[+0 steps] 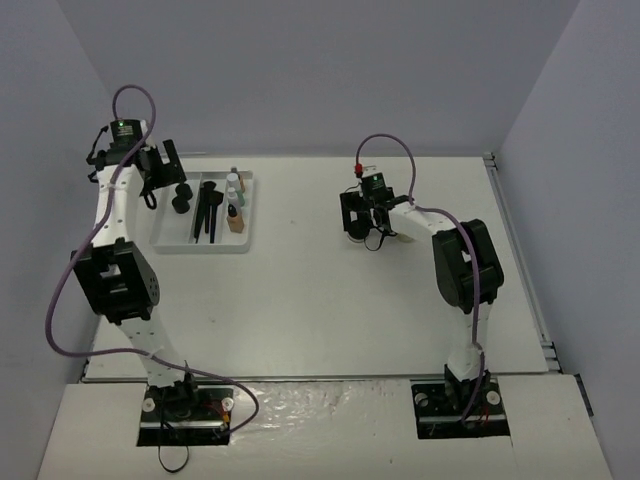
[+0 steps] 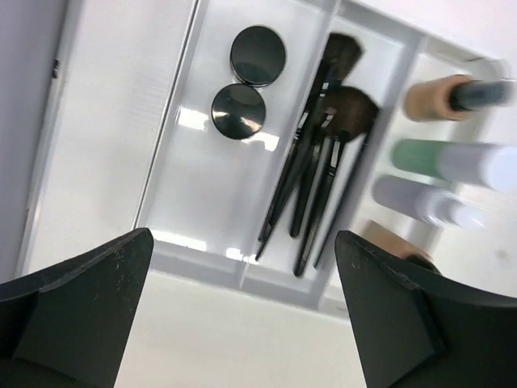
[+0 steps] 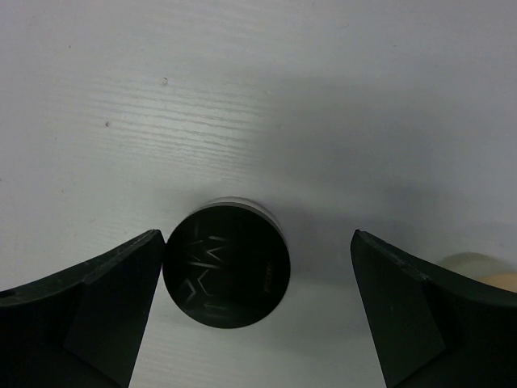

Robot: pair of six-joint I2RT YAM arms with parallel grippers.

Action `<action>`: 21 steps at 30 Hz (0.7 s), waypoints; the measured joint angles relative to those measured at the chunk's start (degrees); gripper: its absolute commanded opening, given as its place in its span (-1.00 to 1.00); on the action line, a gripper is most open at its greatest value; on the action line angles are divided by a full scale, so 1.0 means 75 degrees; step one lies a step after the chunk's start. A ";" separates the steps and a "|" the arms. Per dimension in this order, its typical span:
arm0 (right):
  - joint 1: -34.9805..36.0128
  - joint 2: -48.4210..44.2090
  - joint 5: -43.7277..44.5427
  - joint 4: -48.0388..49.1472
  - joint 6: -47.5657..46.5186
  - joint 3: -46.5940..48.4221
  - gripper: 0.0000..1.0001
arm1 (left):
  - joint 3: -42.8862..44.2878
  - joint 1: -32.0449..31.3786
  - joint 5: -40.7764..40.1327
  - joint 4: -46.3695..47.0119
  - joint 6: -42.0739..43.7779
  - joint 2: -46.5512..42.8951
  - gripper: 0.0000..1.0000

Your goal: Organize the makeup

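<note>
Black glossy round jar [image 3: 226, 265]

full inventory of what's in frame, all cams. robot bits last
tray: 1, white, three compartments, left arm's side of table
round jars: 2, black, tray's left compartment
brushes: several, black, middle compartment; exact count unclear
bottles: 3, tan, green, lilac, right compartment
tan item: 1, right compartment, partly hidden by a finger
loose jar: 1, black, on the table between the right fingers
pale tan thing: 1, edge of right wrist view, mostly hidden, unidentifiable
table: 1, white
left gripper: black fingers, open, above the tray
right gripper: black fingers, open, straddling the loose jar
</note>
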 measured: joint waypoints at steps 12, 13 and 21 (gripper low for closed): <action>0.0371 0.0570 -0.0501 0.0158 -0.0221 0.0083 0.02 | -0.2696 -0.0889 0.0395 -0.0159 -0.0274 -0.4743 0.94; 0.0479 0.0528 -0.0467 0.0283 -0.0233 -0.0030 -0.12 | -0.2862 -0.1086 0.0407 -0.0213 -0.0273 -0.4848 0.94; 0.1949 -0.0126 -0.0324 0.0926 -0.0182 -0.1163 -0.53 | -0.3817 -0.1868 0.0496 -0.0804 -0.0244 -0.5594 0.94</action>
